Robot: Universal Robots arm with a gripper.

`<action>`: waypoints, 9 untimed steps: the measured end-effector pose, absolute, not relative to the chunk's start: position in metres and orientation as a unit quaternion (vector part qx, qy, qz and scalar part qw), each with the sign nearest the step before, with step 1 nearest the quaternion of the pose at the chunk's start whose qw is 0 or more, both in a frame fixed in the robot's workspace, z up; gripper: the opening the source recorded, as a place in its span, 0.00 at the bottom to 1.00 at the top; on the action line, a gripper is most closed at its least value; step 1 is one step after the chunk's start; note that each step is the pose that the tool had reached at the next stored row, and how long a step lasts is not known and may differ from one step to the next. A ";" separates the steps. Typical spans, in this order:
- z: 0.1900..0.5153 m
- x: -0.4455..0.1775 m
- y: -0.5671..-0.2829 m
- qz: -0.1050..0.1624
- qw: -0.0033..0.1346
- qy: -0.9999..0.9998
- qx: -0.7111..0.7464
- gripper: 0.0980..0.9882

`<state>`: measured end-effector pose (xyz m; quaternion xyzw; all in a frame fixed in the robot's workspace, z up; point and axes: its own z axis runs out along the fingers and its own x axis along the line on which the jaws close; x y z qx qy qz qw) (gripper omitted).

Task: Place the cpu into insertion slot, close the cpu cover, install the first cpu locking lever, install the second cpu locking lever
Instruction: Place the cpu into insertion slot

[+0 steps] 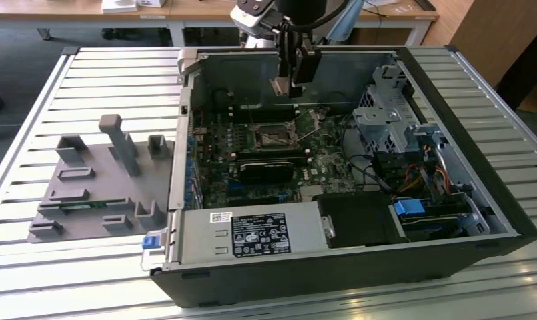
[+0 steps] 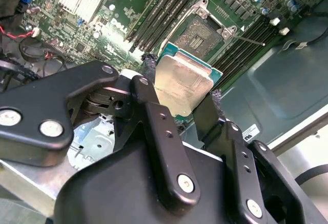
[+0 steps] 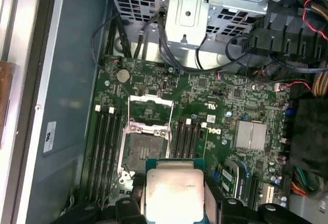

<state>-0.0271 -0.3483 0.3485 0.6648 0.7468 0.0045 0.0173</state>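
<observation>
The computer case (image 1: pixel 339 280) is laid open on the worktop (image 1: pixel 481 93), its board exposed from above. The cpu (image 2: pixel 182 83) is clamped by its edges in the jaws of the gripper (image 1: pixel 288 85) and held flat near the insertion slot (image 3: pixel 141 149), whose cpu cover (image 3: pixel 148 99) stands raised for entry.

The cpu (image 2: pixel 182 83) is topped in dull smooth metal; the fingers (image 2: pixel 154 111) are matt black.
</observation>
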 end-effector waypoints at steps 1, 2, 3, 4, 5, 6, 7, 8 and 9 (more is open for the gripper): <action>0.348 -0.027 -0.348 0.004 0.017 0.743 0.669 0.50; 0.347 -0.027 -0.348 0.004 0.017 0.739 0.673 0.50; 0.346 -0.027 -0.348 0.004 0.018 0.735 0.677 0.50; 0.346 -0.027 -0.348 0.004 0.018 0.732 0.681 0.50; 0.345 -0.027 -0.348 0.004 0.018 0.729 0.684 0.50; 0.344 -0.027 -0.348 0.004 0.018 0.728 0.686 0.50; 0.343 -0.027 -0.348 0.005 0.018 0.728 0.686 0.50; 0.342 -0.027 -0.348 0.005 0.018 0.727 0.686 0.50; 0.341 -0.027 -0.348 0.005 0.018 0.727 0.686 0.50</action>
